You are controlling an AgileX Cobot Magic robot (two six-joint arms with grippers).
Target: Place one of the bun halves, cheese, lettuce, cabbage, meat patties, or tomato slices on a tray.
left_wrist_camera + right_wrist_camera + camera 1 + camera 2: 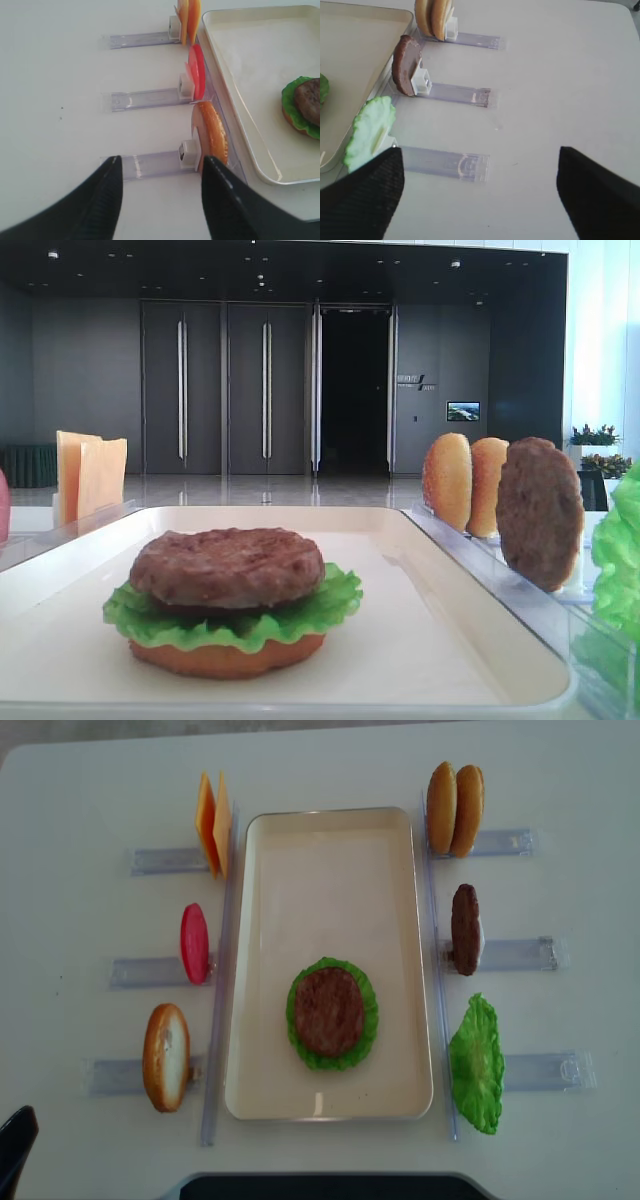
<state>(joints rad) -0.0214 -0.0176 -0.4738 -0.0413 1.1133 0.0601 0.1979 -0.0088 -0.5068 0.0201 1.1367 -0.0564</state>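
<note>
With both the left gripper (160, 192) and right gripper (480, 187) spread and empty, the upright tomato slice (196, 71) looked light, rigid, glossy, probably slippery, best pinched across its flat faces.

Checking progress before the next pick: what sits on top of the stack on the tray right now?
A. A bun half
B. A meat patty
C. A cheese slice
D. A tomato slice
B: a brown meat patty tops the stack, lying on lettuce over a bun half on the tray.
</note>
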